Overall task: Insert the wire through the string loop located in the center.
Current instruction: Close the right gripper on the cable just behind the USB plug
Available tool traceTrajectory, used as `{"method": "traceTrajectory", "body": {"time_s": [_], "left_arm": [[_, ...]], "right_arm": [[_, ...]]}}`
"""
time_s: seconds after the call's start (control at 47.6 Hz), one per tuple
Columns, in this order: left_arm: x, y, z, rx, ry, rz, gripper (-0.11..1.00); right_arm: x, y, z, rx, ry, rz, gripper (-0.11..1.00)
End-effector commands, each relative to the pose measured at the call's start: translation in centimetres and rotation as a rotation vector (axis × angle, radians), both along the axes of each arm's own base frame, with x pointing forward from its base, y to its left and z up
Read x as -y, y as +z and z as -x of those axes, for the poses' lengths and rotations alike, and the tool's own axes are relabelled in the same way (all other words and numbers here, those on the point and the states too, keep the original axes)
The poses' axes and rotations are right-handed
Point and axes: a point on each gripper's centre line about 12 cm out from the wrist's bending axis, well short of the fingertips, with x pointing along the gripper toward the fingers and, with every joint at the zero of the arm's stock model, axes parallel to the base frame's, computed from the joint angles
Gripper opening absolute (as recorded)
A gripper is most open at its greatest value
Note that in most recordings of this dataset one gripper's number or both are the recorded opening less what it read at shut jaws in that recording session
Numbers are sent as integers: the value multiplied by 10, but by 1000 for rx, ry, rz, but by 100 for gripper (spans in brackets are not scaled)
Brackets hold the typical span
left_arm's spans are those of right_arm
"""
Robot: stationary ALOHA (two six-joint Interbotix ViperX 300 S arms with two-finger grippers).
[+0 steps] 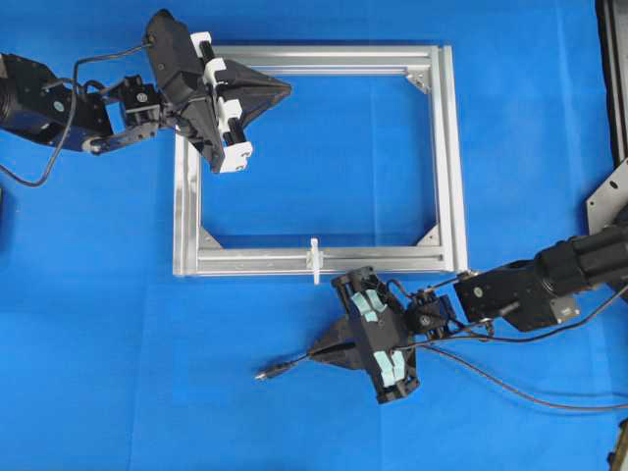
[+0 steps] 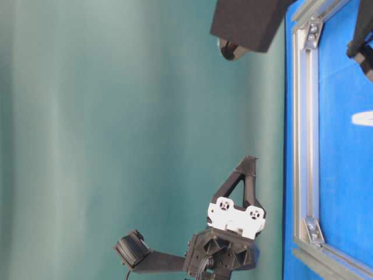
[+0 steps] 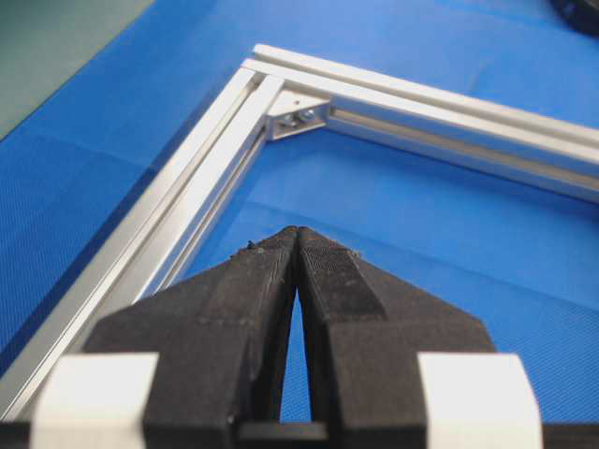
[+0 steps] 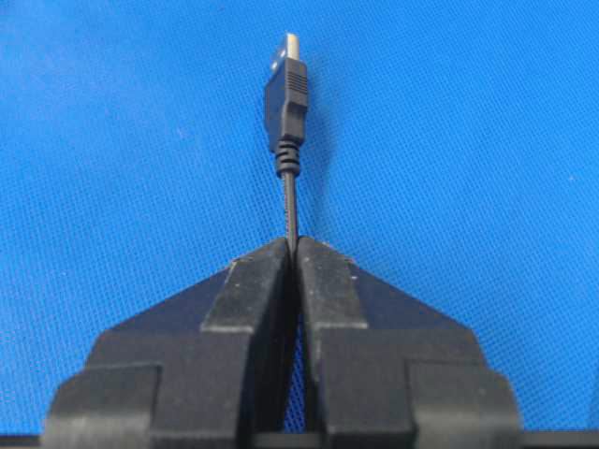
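Note:
The wire (image 1: 285,365) lies on the blue mat below the frame, with its metallic plug tip (image 1: 263,373) pointing left. My right gripper (image 1: 316,351) is shut on the wire just behind the plug. In the right wrist view the thin cable runs out from between the closed fingertips (image 4: 292,245) to the plug (image 4: 285,94). The string loop (image 1: 315,259) stands white and upright across the middle of the frame's near bar, a little above and level with the right gripper. My left gripper (image 1: 287,88) is shut on nothing and hovers inside the frame's far left corner (image 3: 298,234).
A square silver aluminium frame (image 1: 446,147) lies flat on the blue mat, with its corner bracket (image 3: 299,114) ahead of the left gripper. The rest of the wire (image 1: 520,392) trails off to the right edge. A metal bracket (image 1: 608,196) sits at the right edge.

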Motion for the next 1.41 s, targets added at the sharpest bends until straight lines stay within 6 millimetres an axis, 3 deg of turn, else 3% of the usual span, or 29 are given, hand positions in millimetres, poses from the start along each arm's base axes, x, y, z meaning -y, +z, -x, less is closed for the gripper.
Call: {"method": "traceTrajectory", "body": {"time_s": [0.0,0.21,0.651,1.387], "left_arm": [[-1,14,-2,41,-1,-14,0],[-1,14,-2,41,-1,-14,0],[-1,14,-2,41,-1,-14,0],[-2,15,-3,45,1,-15,0]], "right_arm": [[-3,11,-5,33,2,-12,-2],[-3,21,-6,49,1,-18,-2],[1,80,2,37,2,8,-2],[1,81,3,33,3,11,-2]]}}
